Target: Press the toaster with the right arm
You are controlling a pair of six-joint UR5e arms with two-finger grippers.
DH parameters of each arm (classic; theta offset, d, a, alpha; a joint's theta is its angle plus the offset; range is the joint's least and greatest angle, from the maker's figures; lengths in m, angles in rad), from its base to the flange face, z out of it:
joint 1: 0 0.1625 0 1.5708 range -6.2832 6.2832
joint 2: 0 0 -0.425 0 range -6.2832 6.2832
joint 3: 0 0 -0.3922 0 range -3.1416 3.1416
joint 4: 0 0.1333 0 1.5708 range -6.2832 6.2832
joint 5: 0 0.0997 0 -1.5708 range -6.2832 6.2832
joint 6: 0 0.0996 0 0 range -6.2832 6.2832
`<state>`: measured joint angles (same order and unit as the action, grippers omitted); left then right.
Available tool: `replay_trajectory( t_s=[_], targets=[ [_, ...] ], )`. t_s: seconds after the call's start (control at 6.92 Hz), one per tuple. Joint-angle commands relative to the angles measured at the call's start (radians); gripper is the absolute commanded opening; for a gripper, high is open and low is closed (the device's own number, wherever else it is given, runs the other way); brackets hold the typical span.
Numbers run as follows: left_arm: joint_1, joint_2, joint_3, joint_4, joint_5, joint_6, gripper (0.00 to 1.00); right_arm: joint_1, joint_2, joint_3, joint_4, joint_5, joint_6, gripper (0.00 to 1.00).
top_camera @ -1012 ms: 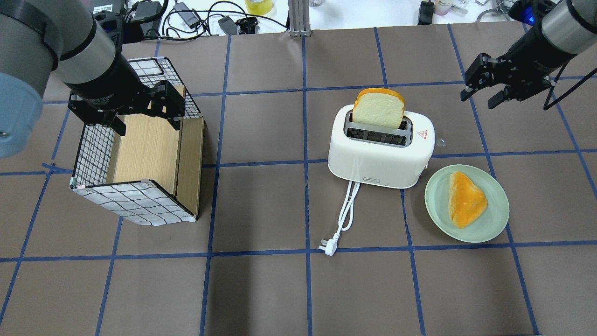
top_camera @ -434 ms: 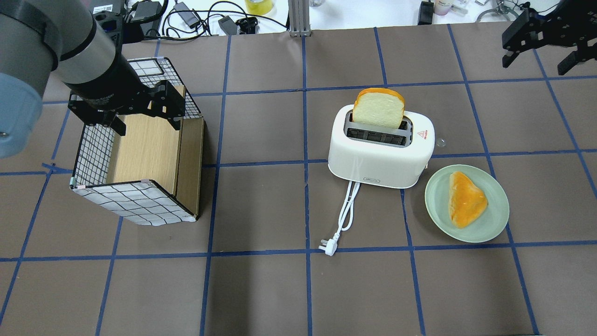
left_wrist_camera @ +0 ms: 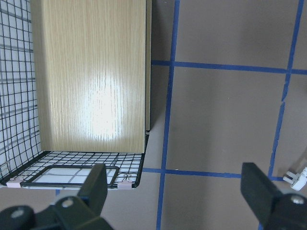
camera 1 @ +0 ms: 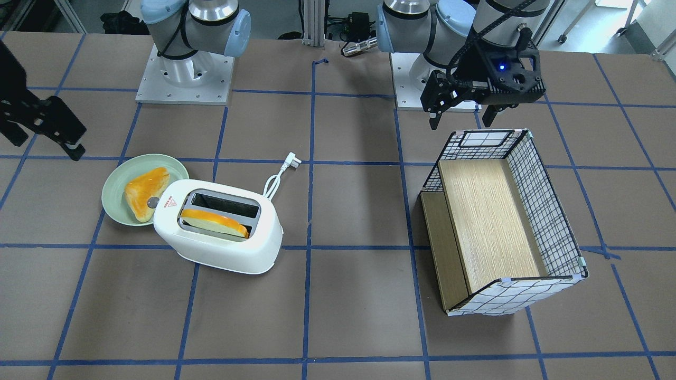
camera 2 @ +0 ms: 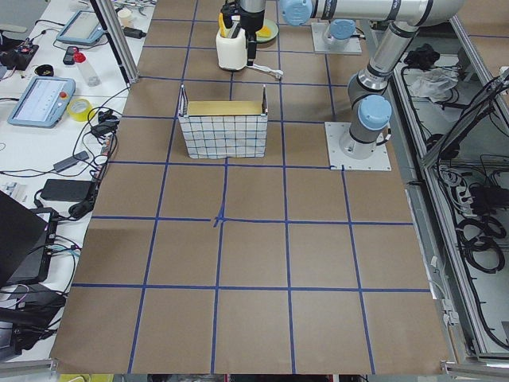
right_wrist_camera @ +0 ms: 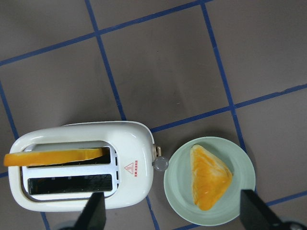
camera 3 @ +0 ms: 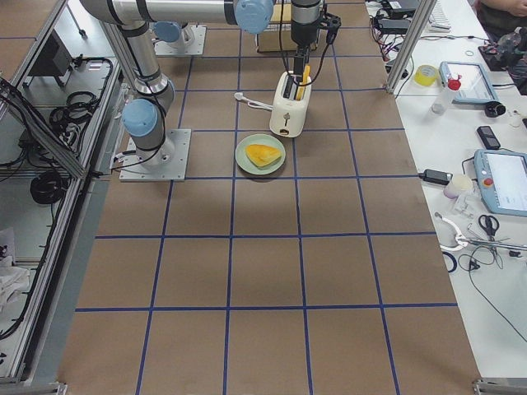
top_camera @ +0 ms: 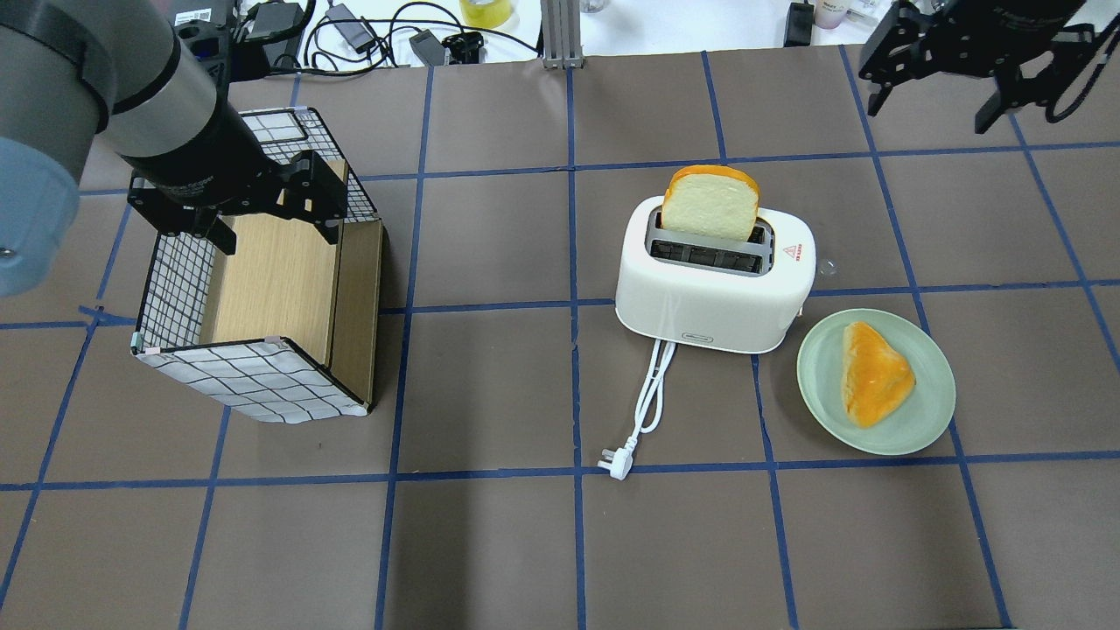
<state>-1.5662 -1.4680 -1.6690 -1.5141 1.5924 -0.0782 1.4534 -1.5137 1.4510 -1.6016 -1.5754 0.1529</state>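
The white two-slot toaster (top_camera: 713, 302) stands mid-table with a bread slice (top_camera: 709, 203) upright in its far slot. Its small grey lever (right_wrist_camera: 159, 164) is on the end that faces the plate, beside the red triangle mark. The toaster also shows in the front view (camera 1: 222, 248) and the right wrist view (right_wrist_camera: 134, 139). My right gripper (top_camera: 926, 98) is open and empty, held high beyond the toaster's lever end and apart from it; it looks straight down on toaster and plate. My left gripper (top_camera: 278, 236) is open and empty over the basket.
A pale green plate (top_camera: 927, 420) with a bread piece (top_camera: 875, 372) lies right of the toaster, close to the lever. The white cord and plug (top_camera: 617, 462) trail toward the near side. A wire basket with a wooden floor (top_camera: 254, 376) stands at the left.
My right gripper has risen and pulled back toward the table's far edge, then shifted left and turned. It has opened wider. The left arm, toaster and bread have not moved.
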Motion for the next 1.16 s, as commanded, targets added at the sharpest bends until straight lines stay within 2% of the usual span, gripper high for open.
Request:
replay_trajectory(
  t_s=[0.0, 0.29, 0.58, 0.87, 1.01],
  targets=[
    [0.000, 0.000, 0.000, 0.000, 0.000, 0.000, 1.00, 0.051, 0.017, 0.000, -0.017, 0.008, 0.010, 1.00],
    [0.000, 0.000, 0.000, 0.000, 0.001, 0.000, 1.00, 0.079, 0.029, 0.000, -0.023, 0.012, -0.079, 1.00],
    [0.000, 0.000, 0.000, 0.000, 0.001, 0.000, 1.00, 0.088, 0.030, 0.000, -0.021, 0.070, -0.064, 1.00],
    [0.000, 0.000, 0.000, 0.000, 0.001, 0.000, 1.00, 0.087, 0.030, 0.000, -0.020, 0.014, -0.068, 1.00],
    [0.000, 0.000, 0.000, 0.000, 0.001, 0.000, 1.00, 0.087, 0.029, 0.011, -0.020, 0.018, -0.062, 1.00]
  ],
)
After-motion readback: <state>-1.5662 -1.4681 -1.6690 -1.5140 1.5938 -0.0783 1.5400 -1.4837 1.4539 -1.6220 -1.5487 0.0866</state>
